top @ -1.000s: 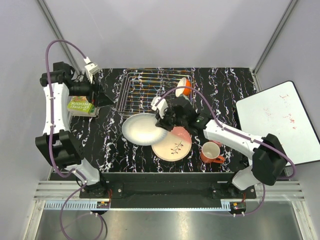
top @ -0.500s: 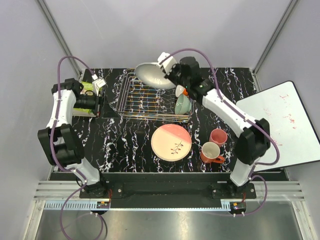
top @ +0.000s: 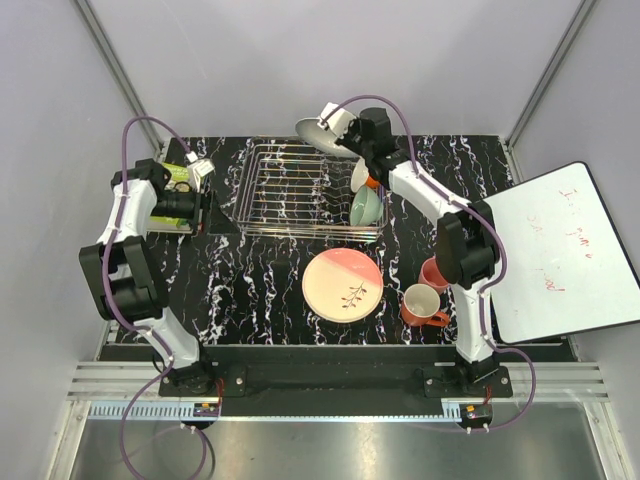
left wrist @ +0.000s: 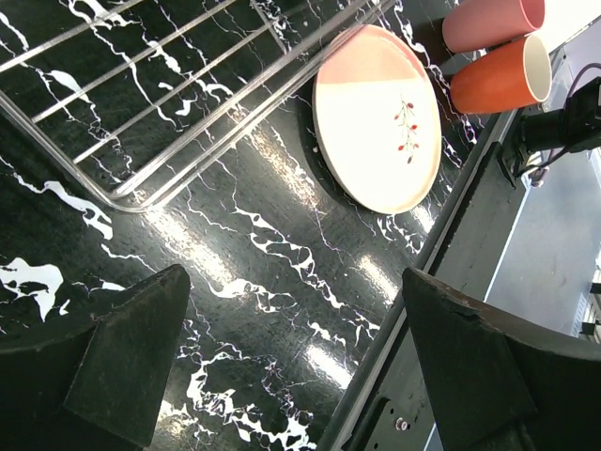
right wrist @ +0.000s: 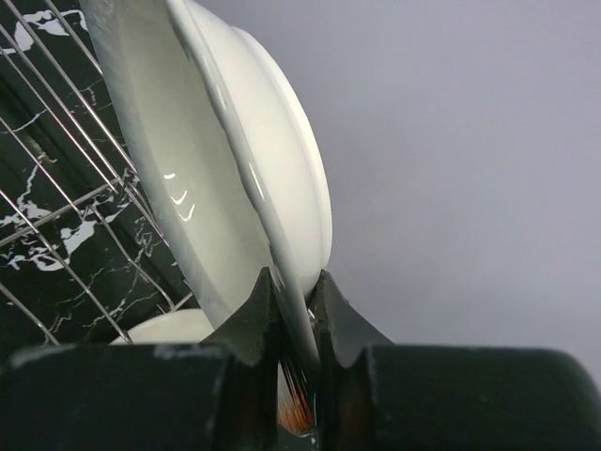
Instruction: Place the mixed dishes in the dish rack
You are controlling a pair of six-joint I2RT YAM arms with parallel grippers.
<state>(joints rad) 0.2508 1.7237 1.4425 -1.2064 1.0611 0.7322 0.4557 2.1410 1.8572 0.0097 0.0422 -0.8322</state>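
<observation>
White round plate (top: 312, 133), pinched at the rim by the right gripper (right wrist: 293, 287), both fingers pressed together on its edge. Hangs steeply tilted, nearly on edge, over the far rim of the dish rack (top: 300, 195), toward its far right corner. Cannot tell whether touching the wires. Just beneath, in the right wrist view, silver tines and the pale rim of another dish.

Inside the rack, at the right end: pale green bowl (top: 365, 208) leaning on its side, and just behind it the orange bowl (top: 371, 183), also up on edge.

On the near side of the rack, flat on the black marbled table (top: 250, 280): peach-pink plate (top: 343, 284), dark twig motif facing up, near the rack's front rail but apart from it. To the right of that plate, pink cup (top: 437, 272) and orange mug (top: 422, 304), just beside each other, mouths up, mug nearer the arm bases.

Off the left end of the rack, left gripper (left wrist: 300, 376), fingers spread wide, above bare tabletop, with the rack's corner and the peach-pink plate in its wrist view. Under that arm, at the table's left edge, green book (top: 178, 172). Beyond the right edge of the table, whiteboard (top: 555, 250) with faint red writing.
</observation>
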